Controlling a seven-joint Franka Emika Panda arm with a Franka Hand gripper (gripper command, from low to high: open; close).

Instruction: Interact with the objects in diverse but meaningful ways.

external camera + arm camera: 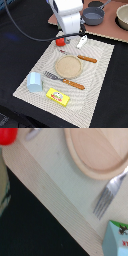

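My gripper hangs low over the far end of the beige placemat, just above and beside the red tomato; its fingers are too blurred to read. The tomato shows at the wrist view's edge. A small white piece lies next to the gripper. The pale blue carton and the flat yellow packet sit at the near end of the mat. A dark grey frying pan rests on the brown board behind. A pale blue-white corner with red print shows in the wrist view; I cannot tell what it is.
The round beige plate sits mid-mat, between a wooden-handled knife and fork; the fork's tines show in the wrist view. A tan bowl stands at the exterior view's far right. The table around the mat is black.
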